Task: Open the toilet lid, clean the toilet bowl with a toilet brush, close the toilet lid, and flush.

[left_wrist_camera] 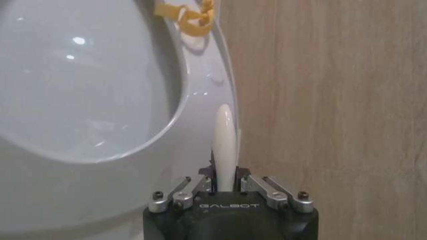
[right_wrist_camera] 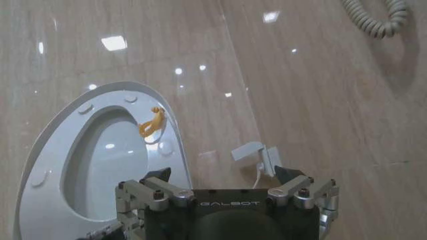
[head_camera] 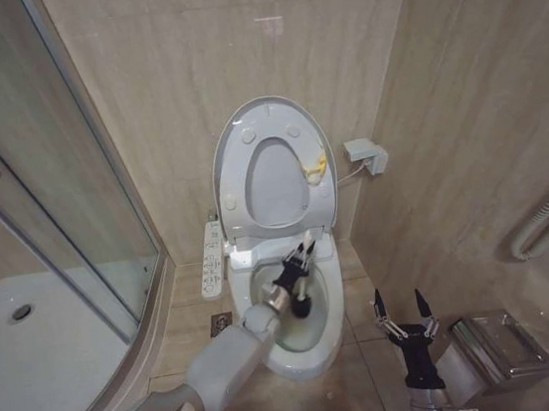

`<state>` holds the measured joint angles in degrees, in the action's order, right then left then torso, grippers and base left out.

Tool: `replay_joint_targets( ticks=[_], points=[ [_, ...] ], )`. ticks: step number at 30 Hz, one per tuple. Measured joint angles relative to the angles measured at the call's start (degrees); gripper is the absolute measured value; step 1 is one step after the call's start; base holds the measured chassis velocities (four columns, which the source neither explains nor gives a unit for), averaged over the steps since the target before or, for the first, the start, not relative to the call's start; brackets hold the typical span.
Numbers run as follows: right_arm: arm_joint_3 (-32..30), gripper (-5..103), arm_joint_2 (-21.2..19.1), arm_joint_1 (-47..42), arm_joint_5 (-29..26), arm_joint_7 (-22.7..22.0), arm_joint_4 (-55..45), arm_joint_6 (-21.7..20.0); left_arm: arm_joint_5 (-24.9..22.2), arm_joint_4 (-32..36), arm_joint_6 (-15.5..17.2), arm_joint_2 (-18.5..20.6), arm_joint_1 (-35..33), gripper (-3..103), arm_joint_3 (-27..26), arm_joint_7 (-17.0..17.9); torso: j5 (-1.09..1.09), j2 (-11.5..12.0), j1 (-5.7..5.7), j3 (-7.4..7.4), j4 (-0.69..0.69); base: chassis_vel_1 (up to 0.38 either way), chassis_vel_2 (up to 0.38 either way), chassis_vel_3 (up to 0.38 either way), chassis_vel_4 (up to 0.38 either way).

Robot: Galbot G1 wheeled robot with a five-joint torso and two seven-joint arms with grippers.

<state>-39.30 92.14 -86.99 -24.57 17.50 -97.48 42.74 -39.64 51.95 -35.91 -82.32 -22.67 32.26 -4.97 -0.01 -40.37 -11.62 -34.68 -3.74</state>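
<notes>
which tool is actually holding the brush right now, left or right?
The left tool, shut on the toilet brush handle over the toilet bowl. The right tool stands open on the floor side, holding nothing.

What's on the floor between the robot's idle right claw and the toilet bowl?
Nothing: in the head view, bare beige floor tile separates the open right gripper from the toilet bowl. The left gripper holds the toilet brush over the bowl.
</notes>
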Motion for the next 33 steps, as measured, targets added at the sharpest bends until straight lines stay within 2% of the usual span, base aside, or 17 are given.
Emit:
replay_joint_targets(
  ticks=[3,5,7,10,12,15,18,21,24,27,30,33],
  points=[
    [0.2,100,0.0,-0.1,0.2,0.0,-0.1,0.0,0.8,-1.7,-0.1,1.2,-0.7,19,0.5,-0.2,0.00,0.0,0.00,0.00,0.02,0.000,0.000,0.000,0.000],
    [0.4,100,0.0,-0.3,0.3,0.0,-0.2,0.0,1.4,-4.2,-0.3,2.6,-2.0,19,0.7,-0.6,0.02,0.0,0.00,-0.01,0.14,0.000,0.000,0.000,0.000],
    [0.5,100,0.0,-0.4,0.3,0.1,-0.2,0.1,1.4,-4.6,-0.4,2.8,-2.3,19,0.8,-0.7,0.02,0.0,0.00,0.00,0.15,0.000,0.000,0.000,0.000],
    [0.4,100,0.0,-0.5,0.3,0.1,-0.2,0.2,1.2,-3.9,-0.3,2.0,-2.0,19,0.9,-0.6,0.02,0.0,0.00,-0.01,0.13,0.000,0.000,0.000,0.000],
    [0.3,100,0.0,-0.6,0.3,0.1,-0.4,0.2,0.7,-1.7,-0.2,0.1,-0.8,19,0.9,-0.3,0.01,0.0,0.00,-0.01,0.04,0.000,0.000,0.000,0.000],
    [0.0,100,0.0,-0.8,0.3,0.0,-0.8,0.1,-0.5,0.3,-0.3,-1.5,0.6,19,1.1,-0.2,0.01,0.0,0.00,0.00,-0.01,0.000,0.000,0.000,0.000],
    [-0.1,100,0.0,-0.9,0.2,0.0,-1.1,0.1,-1.3,0.3,-0.3,-1.6,0.6,19,1.7,-0.2,0.01,0.0,0.00,-0.01,0.02,0.000,0.000,0.000,0.000],
    [0.0,100,0.0,-1.1,0.1,0.0,-1.1,0.2,0.1,-2.3,-1.0,-0.1,-1.2,19,1.7,-0.3,0.03,0.0,0.00,-0.01,0.12,0.000,0.000,0.000,0.000],
    [0.0,100,0.0,-1.1,-0.2,0.0,-1.1,0.2,0.7,-3.2,-1.3,0.5,-1.9,19,1.1,-0.3,0.02,0.0,0.00,-0.01,0.14,0.000,0.000,0.000,0.000],
    [-0.1,100,-0.2,-1.0,-0.3,0.0,-1.0,0.2,0.6,-2.5,-1.2,0.4,-1.7,19,0.8,-0.2,0.02,0.0,0.00,-0.02,0.12,0.000,0.000,0.000,0.000],
    [-0.3,100,-0.1,-0.7,-0.3,0.0,-0.8,0.1,-0.5,0.7,-0.6,-1.7,0.6,19,0.6,0.3,0.00,0.0,0.00,0.00,0.01,0.000,0.000,0.000,0.000],
    [-0.1,100,0.0,-0.5,-0.2,0.0,-0.6,0.0,-0.7,0.7,-0.5,-2.2,1.3,19,0.8,0.3,0.01,0.0,0.00,0.00,0.00,0.000,0.000,0.000,0.000]
  ],
)
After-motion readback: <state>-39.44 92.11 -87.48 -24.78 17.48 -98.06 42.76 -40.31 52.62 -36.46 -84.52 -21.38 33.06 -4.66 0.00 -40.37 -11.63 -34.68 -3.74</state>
